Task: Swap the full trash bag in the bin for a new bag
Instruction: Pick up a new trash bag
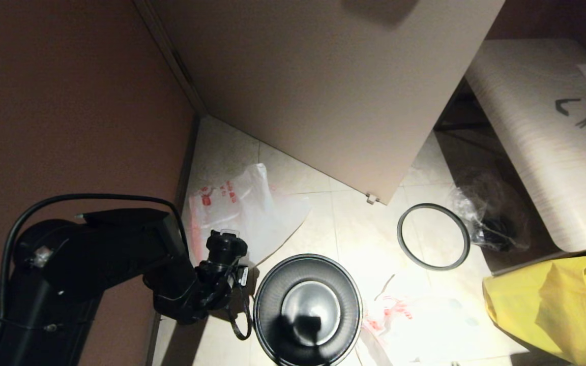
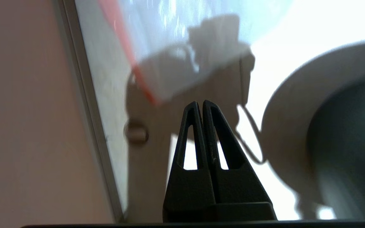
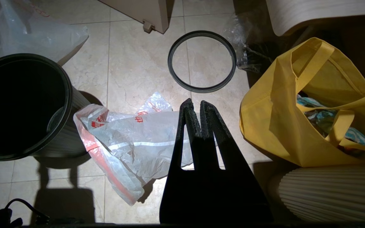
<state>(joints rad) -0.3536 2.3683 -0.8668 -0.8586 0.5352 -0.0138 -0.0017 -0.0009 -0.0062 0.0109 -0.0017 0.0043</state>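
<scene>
Floor scene, tiled, lit hard from your side. Your left claw hangs low over the floor along the wall-side edge, fingers pressed together, pinching nothing. It sits between the wall skirting and the bin, close beside the bin but not touching it as far as the head view shows.

The bin stands upright on the tiles, black, open-topped, its shiny bottom showing down inside. No bag lines it. Its loose rim ring lies flat on the floor, well apart from the bin, toward the bench side, near the corner foot of the pale cabinet.

One white bag with red print lies spread on the floor behind your left claw, in the corner where wall and cabinet meet. In the left wrist view its red edge reaches close to the fingertips.

A second, crumpled white bag with red marks lies on the floor just beside the bin, touching its base in the right wrist view. You cannot tell from here which of the two is the fresh one.

Your right claw hangs to the near side of that crumpled bag, fingers together, holding nothing.

A yellow tote with stuff inside stands at the bench side. A clear film bag with dark contents lies under the bench edge, near the ring.
</scene>
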